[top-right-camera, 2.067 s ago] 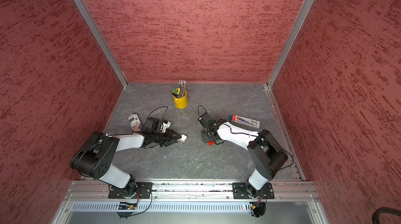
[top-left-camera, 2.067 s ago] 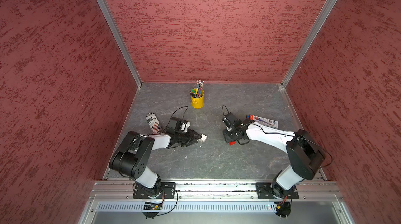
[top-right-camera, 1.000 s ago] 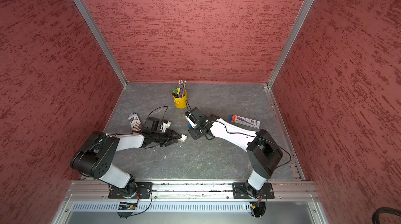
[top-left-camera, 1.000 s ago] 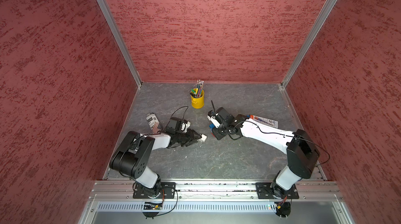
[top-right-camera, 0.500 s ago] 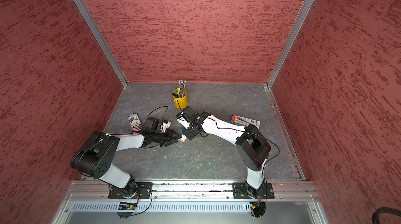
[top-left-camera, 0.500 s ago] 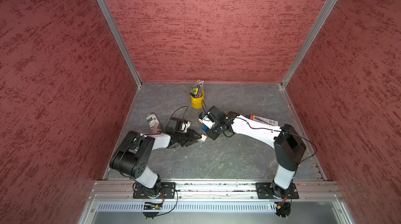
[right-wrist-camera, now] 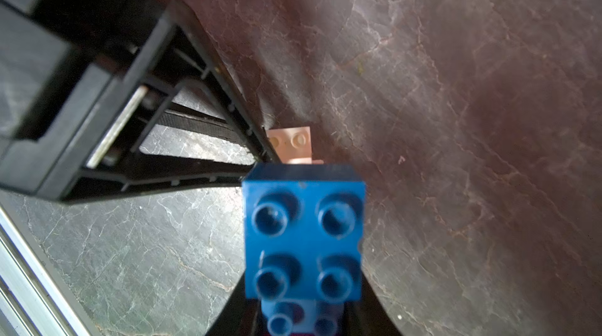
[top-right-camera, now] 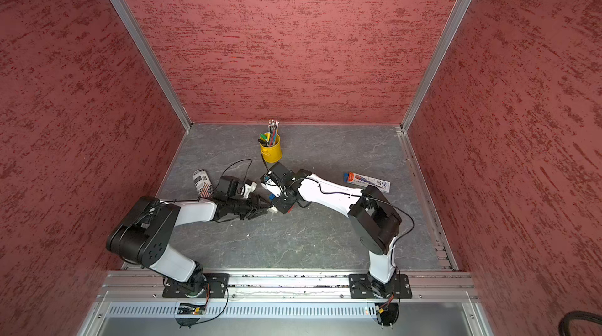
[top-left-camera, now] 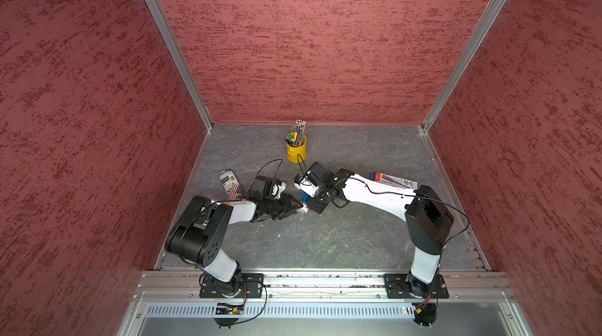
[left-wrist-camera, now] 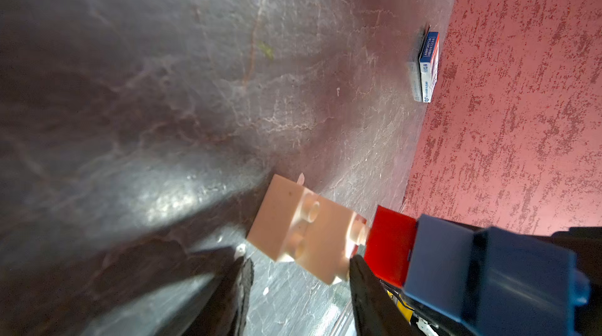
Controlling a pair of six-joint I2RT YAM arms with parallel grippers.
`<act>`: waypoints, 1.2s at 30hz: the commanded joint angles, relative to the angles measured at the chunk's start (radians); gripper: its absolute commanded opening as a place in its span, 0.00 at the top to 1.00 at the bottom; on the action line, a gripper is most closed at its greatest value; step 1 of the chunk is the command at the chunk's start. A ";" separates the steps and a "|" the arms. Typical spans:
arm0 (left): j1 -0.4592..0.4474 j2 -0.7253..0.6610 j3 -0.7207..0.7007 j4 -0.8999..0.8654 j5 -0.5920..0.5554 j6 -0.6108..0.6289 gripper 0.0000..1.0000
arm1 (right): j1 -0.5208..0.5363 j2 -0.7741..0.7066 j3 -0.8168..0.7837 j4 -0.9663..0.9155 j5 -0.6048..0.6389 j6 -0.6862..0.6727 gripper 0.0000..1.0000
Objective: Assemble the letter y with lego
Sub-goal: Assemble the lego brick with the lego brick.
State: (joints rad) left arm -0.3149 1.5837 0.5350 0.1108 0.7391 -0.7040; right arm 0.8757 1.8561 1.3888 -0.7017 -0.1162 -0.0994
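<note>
The left end effector (left-wrist-camera: pixel 298 266) is clamped on a white square studded plastic brick (left-wrist-camera: pixel 303 236). The right end effector (right-wrist-camera: pixel 299 318) grips joined blue studded plastic bricks (right-wrist-camera: pixel 303 236) with a red square brick (left-wrist-camera: pixel 389 246) — the red one just beside the white brick's studs, near the middle of the grey stone-look table (top-left-camera: pixel 325 246). A yellow metal pencil cup (top-left-camera: pixel 296 152) stands at 12 o'clock.

blue box (left-wrist-camera: pixel 426 67), printed code on its end (too blurred to read)
</note>
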 commanded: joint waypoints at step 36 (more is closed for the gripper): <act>0.016 0.065 -0.024 -0.108 -0.124 0.017 0.51 | 0.033 0.057 0.038 -0.058 0.096 -0.049 0.74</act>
State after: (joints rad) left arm -0.3038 1.5970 0.5377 0.1184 0.7628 -0.7010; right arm 0.9028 1.8816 1.4136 -0.7052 -0.0727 -0.1333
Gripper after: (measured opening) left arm 0.493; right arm 0.345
